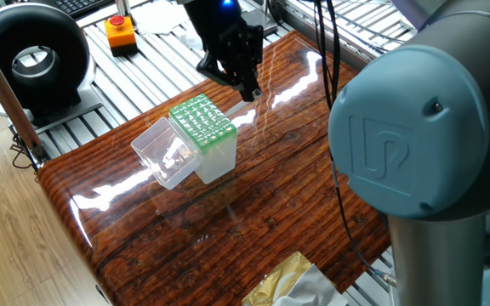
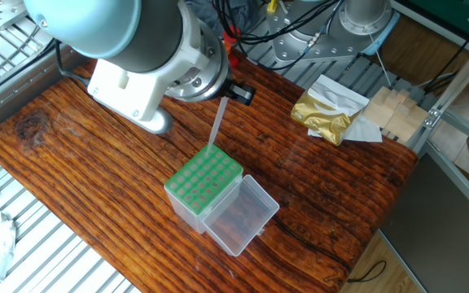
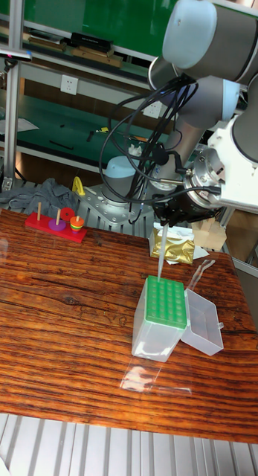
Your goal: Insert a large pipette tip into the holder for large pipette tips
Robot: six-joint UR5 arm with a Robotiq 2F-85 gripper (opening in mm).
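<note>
Gripper: the black two-finger gripper (image 3: 167, 220) is clamped on the top of the tip.
Tip: the thin, clear plastic pipette tip (image 2: 215, 128) is held nearly upright, its point at the green grid's far edge.
Holder: the clear plastic box with the green hole-grid top (image 2: 205, 177) is set on the brown wooden surface (image 2: 80, 163), its lid (image 2: 241, 213) open beside it.

You can't see the pincer (image 2: 228, 91) fingertips in the other fixed view; the arm's wrist covers them. In one fixed view the large pipette tip (image 3: 162, 253) is too faint to trace against the counter (image 1: 253, 195) glare.
</note>
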